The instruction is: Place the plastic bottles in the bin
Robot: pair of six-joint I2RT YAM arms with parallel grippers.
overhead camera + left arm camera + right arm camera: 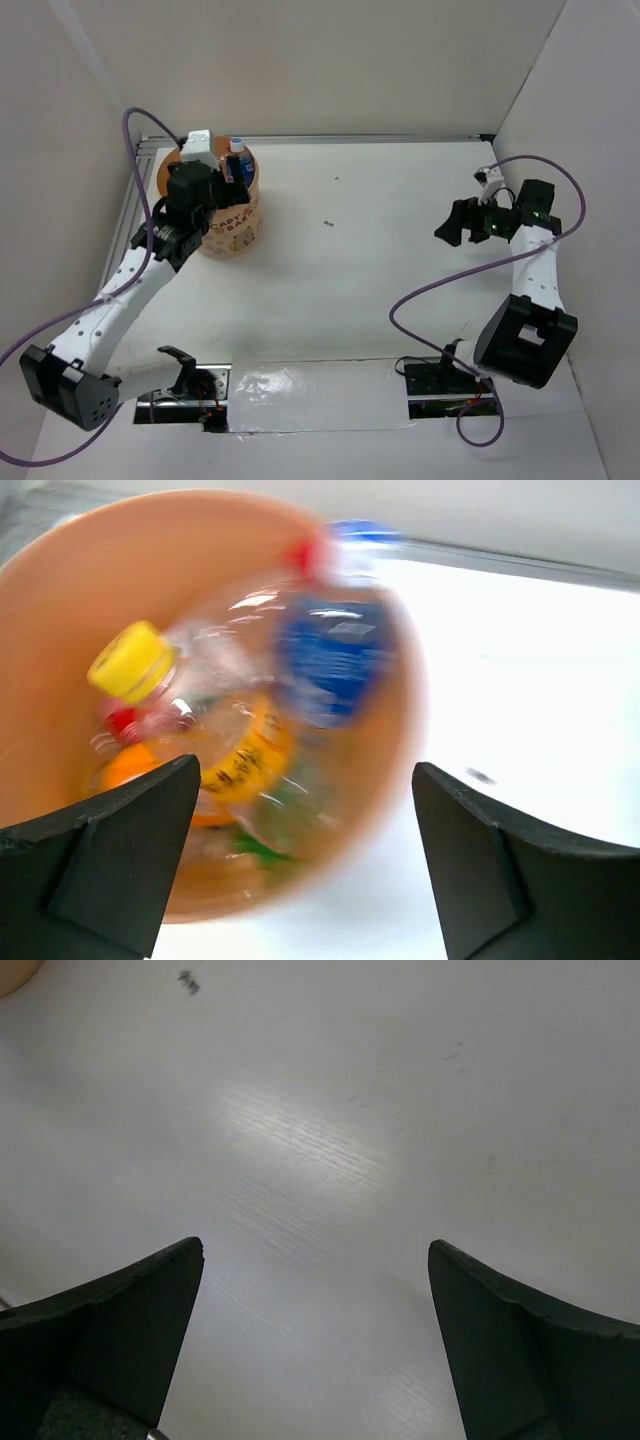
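The orange bin point(238, 226) stands at the far left of the table. Several plastic bottles lie inside it; in the blurred left wrist view I see a yellow-capped one point(135, 665), a blue-labelled one point(335, 650) and an orange-filled one point(135, 770) within the bin's wall point(60, 630). A blue-capped bottle point(238, 152) shows at the bin's top. My left gripper point(305, 855) is open and empty, right above the bin point(200, 185). My right gripper point(315, 1330) is open and empty, over bare table at the right point(462, 222).
White walls enclose the table on the left, back and right. A small dark mark point(328, 224) lies on the table mid-way, also in the right wrist view point(188, 981). Purple cables loop from both arms. Shiny tape point(310, 395) covers the near edge.
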